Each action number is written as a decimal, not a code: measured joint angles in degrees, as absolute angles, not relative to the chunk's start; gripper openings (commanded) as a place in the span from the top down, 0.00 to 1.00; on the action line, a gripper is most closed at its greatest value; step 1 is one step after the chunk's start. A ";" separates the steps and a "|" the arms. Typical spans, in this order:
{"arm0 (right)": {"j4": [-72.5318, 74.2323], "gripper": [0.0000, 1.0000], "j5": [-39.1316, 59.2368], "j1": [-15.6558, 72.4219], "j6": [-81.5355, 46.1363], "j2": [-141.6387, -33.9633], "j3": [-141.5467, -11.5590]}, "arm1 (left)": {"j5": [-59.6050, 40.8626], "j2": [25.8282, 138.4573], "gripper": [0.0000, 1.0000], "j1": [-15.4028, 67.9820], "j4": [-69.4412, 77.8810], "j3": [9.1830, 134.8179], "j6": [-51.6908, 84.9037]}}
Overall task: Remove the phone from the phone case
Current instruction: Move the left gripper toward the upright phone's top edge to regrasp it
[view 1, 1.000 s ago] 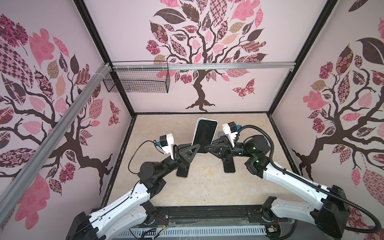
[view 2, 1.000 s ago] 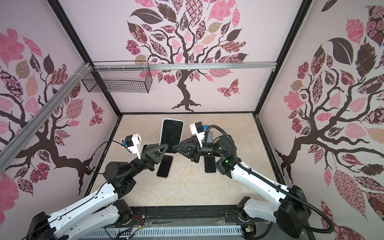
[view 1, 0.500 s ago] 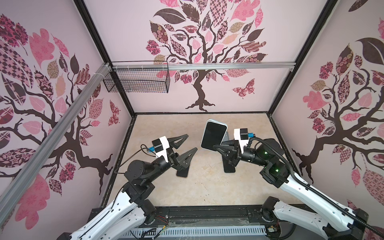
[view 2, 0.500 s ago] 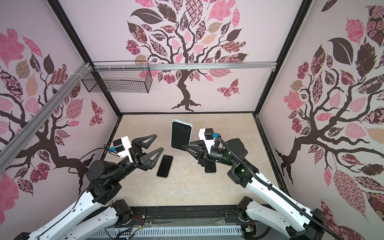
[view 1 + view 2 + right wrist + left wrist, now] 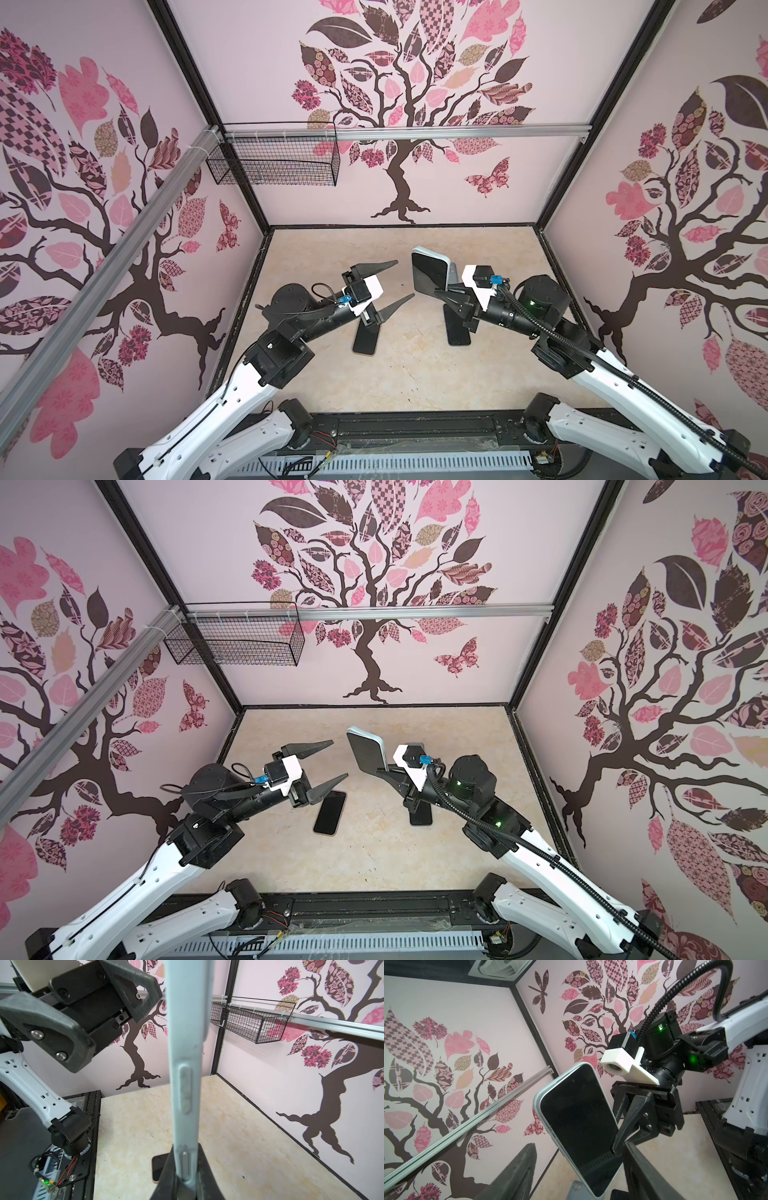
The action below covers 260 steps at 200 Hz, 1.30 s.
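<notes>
Above the tabletop [image 5: 395, 374], right fingers [image 5: 451, 296] pinch phone [image 5: 428, 272] edge.

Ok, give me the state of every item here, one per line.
cased phone: upright, off the table, still in its case.
right gripper: shut on cased phone.
left gripper: open, empty.
phone by left arm: flat on table.
phone under right arm: flat on table.

Aloft, cased phone [image 5: 429, 272] in right gripper [image 5: 441, 293], left gripper [image 5: 405, 278] spread
</notes>
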State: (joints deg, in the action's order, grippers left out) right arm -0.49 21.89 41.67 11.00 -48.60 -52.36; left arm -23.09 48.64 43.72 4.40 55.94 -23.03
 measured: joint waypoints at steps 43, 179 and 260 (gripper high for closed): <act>-1.39 1.00 21.56 41.67 14.79 -47.90 -52.03 | -24.27 49.71 0.38 43.72 4.05 55.94 -25.36; -5.02 1.00 24.69 41.67 17.76 -48.34 -51.90 | -26.65 49.82 0.49 43.70 6.39 55.94 -24.80; -5.48 1.00 25.56 41.63 17.89 -48.38 -51.90 | -27.31 50.11 0.53 43.66 6.83 55.94 -24.43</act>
State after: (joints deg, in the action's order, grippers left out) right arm -5.48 25.56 41.63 17.89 -48.38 -51.90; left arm -27.31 50.11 43.66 6.83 55.94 -24.43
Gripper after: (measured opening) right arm 0.133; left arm 0.479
